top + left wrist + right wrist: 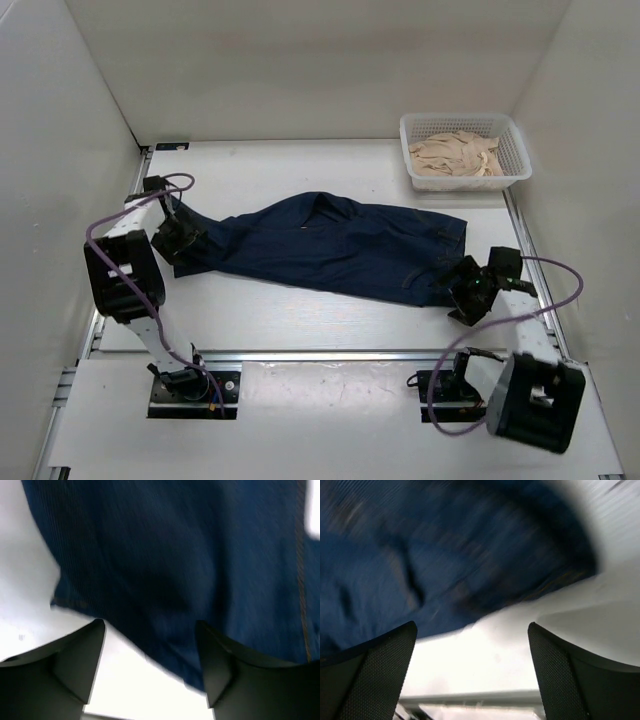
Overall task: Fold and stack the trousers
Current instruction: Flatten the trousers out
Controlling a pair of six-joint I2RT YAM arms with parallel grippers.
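The dark navy trousers point(330, 245) lie lengthwise across the middle of the white table, roughly folded. My left gripper point(178, 240) is at their left end, open, its fingers point(80, 655) just off the cloth edge point(165, 580). My right gripper point(466, 292) is at their right near corner, open and empty, with the blurred denim point(445, 550) just beyond the fingertips point(555, 670). Faint orange stitching runs down the cloth in the left wrist view point(301, 580).
A white mesh basket point(515, 160) holding beige cloth point(455, 155) stands at the back right. White walls enclose the table on three sides. A metal rail point(330, 355) runs along the near edge by the arm bases.
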